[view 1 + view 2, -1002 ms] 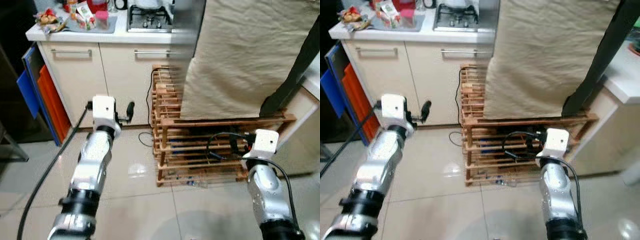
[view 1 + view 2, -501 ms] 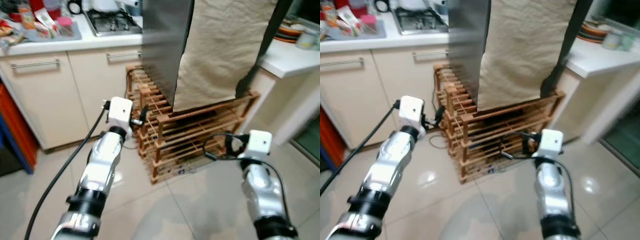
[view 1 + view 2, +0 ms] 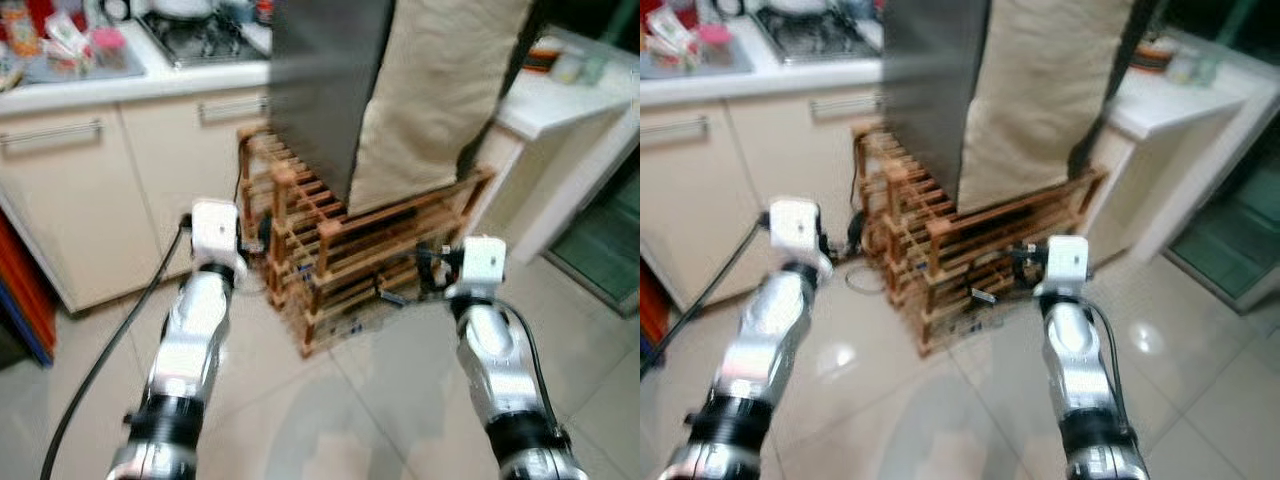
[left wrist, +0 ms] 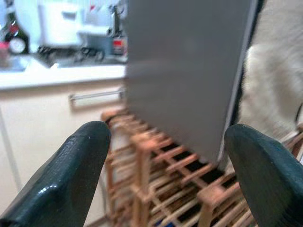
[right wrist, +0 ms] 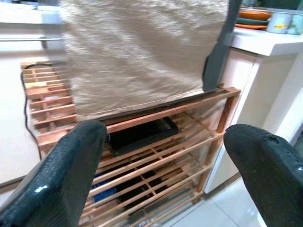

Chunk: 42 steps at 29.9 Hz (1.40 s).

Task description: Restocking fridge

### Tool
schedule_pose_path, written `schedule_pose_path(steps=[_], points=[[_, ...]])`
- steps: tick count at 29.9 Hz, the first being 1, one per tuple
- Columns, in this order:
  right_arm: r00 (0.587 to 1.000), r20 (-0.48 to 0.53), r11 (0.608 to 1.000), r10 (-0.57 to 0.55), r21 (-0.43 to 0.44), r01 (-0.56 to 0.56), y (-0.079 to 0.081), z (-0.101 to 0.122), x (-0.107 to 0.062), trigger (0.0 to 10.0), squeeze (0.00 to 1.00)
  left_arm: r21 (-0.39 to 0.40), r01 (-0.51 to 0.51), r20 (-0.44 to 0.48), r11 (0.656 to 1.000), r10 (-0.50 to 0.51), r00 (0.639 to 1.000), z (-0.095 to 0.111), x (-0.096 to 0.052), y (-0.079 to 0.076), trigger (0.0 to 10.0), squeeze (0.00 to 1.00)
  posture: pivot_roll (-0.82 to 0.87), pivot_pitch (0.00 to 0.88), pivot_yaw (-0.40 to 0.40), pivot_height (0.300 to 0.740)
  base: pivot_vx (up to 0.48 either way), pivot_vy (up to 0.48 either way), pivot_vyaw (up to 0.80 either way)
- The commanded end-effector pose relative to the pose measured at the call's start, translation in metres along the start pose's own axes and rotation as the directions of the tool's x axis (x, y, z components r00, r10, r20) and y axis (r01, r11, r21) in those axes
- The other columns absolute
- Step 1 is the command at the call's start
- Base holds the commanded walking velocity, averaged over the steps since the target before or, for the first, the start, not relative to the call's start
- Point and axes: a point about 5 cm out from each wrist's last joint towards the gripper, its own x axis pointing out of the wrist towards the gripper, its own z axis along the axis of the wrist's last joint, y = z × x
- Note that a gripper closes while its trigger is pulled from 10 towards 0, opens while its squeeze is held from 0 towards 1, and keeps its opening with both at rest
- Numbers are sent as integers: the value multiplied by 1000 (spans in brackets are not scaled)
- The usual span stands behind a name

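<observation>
Approach step: left gripper [image 4: 165,182] and right gripper [image 5: 163,177] (2 fingers spread, nothing held) face the cloth-draped fridge [image 3: 325,90]. Next: locate its door.

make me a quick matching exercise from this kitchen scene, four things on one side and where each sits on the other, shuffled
Things:
1. beige cloth
2. wooden rack
3. gas hob
4. stacked plates

Places:
A. set into the counter above the cream cabinets
B. on the white counter to the robot's right
C. standing on the tiled floor, under the grey fridge
D. draped over the front of the grey fridge

Pairs: 1-D, 2-C, 3-A, 4-B

Both the left gripper and the right gripper are open, held in front of the rack.
</observation>
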Motion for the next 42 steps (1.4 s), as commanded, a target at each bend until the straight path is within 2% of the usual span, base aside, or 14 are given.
schedule_pose_path(steps=[1, 4, 12, 14, 18, 30, 36, 42], points=[[1000, 6, 1000, -22, -9, 23, -9, 2, 2, 10000, 0, 3, 17, -17, 1000, -17, 1000, -3, 0, -8, 10000, 0, -22, 0, -63, 740, 461, 0, -475], [998, 64, 1000, -10, -8, 10, -6, 11, 4, 10000, 4, 4, 30, -15, 1000, -30, 999, -2, 2, -10, 10000, 0, -27, 0, -48, 740, 461, 0, 0], [996, 92, 1000, 8, 5, -9, 4, 12, 1, 10000, 12, -4, 35, -18, 999, -35, 999, 0, 4, -10, 10000, 0, -31, 0, -27, 740, 450, 0, 0], [995, 97, 1000, 11, 11, -12, 4, 12, 0, 10000, 12, -32, 37, -20, 999, -38, 999, 0, 6, -10, 10000, 0, -34, 0, -23, 740, 289, 382, 0], [997, 81, 1000, 6, 15, -7, 3, 10, 0, 10000, 12, -37, 41, -15, 998, -42, 999, 2, 7, -11, 10000, 0, -37, 0, -21, 740, 0, 477, 0], [998, 58, 1000, 0, 27, -2, 1, 8, 2, 10000, 12, -28, 54, -10, 998, -54, 998, 8, 16, -9, 10000, 0, -31, 0, -32, 740, 0, 480, -766], [999, 52, 1000, -10, 25, 9, -1, 8, 3, 10000, 16, -24, 80, -18, 996, -81, 997, 8, 18, -15, 10000, 0, -31, 0, -37, 740, 0, 480, -757], [996, 89, 999, -13, 33, 10, -2, 13, 2, 10000, 16, -4, 112, 4, 994, -112, 994, 7, 12, -18, 10000, 0, -32, 0, -38, 740, 0, 400, -254]])
